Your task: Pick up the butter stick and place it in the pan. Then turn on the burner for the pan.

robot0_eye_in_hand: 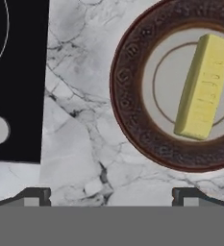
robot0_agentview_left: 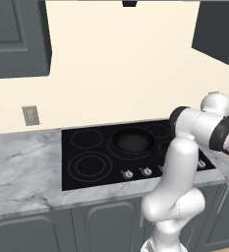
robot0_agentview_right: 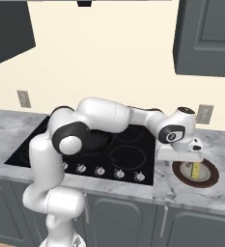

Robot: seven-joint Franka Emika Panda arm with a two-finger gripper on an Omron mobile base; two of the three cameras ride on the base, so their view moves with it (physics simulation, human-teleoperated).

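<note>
On a grey marble counter [robot0_agentview_right: 181, 185], we see the black cooktop [robot0_agentview_left: 91, 157] at nine o'clock with the pan [robot0_agentview_left: 132, 141] on its burner [robot0_agentview_left: 135, 146]. At three o'clock, the brownish bowl [robot0_eye_in_hand: 132, 120] holds the butter stick [robot0_eye_in_hand: 203, 86], lying flat inside. Our gripper [robot0_eye_in_hand: 111, 197] hovers above the counter just beside the bowl, fingers [robot0_eye_in_hand: 34, 196] spread wide, grasping nothing.

Butter stick [robot0_eye_in_hand: 203, 87] in bowl [robot0_eye_in_hand: 132, 120], right of cooktop [robot0_eye_in_hand: 17, 81]
</note>
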